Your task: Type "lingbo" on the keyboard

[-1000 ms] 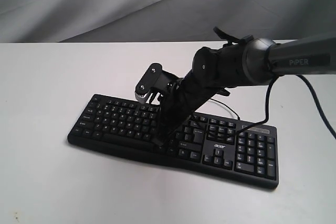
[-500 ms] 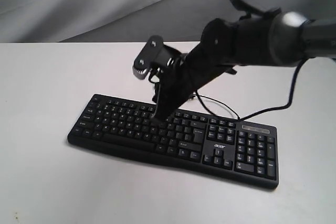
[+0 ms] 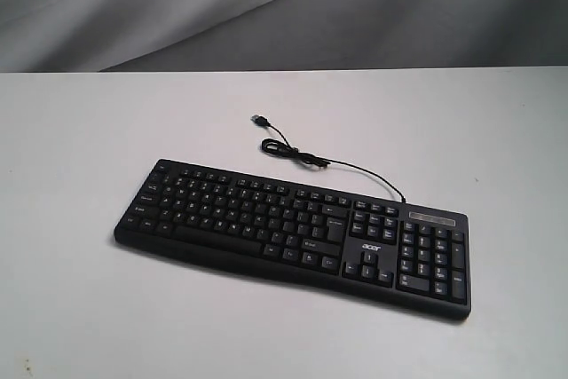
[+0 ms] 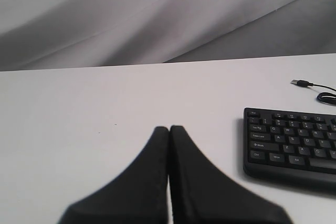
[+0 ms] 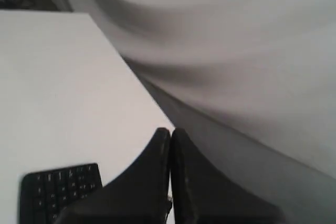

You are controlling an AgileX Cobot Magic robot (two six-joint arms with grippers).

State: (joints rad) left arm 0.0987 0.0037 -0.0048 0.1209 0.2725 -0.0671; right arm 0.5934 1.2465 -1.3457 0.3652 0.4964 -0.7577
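Out of the exterior view now: the right arm, half a second ago slanted down over the middle key rows. Uncovered with it, the whole keyboard, in the same spot as before, lower centre of the frame. Lying at a slant from mid-left down to lower right on the white table, number pad at the right end.

Behind it, a thin black cable running up and left from the back edge, through a small loop, to a loose USB plug just above centre. Grey draped cloth across the top of the frame. All key rows in plain sight.

Left gripper: fingers pressed together tip to tip, gripping nothing, bare table ahead, one end of the keyboard showing close by but not touched. Right gripper: likewise closed and empty, clear of the keyboard, with one end of it and the table edge in its view and cloth beyond.
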